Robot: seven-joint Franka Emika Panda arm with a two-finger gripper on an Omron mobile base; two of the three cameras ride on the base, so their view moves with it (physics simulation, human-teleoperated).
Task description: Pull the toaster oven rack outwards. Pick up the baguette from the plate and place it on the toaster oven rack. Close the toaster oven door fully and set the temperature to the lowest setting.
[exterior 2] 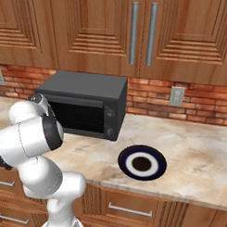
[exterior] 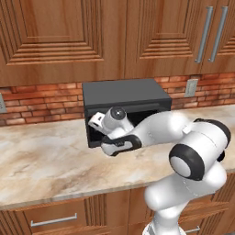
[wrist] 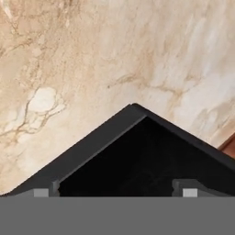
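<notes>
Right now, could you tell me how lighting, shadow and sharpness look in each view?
Left base view: soft, even light, slightly blurred, the toaster oven cavity dark. Right base view: matte, no glare, faint shadow around the plate. Hand view: marble counter bright, the toaster oven door nearly black.

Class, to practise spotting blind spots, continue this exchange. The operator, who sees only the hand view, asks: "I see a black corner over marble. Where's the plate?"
Observer: In the right base view, the plate lies on the counter, right of the oven and apart from it.
Operator: Where are the oven's knobs?
Observer: On the strip at the right end of its front.
</notes>
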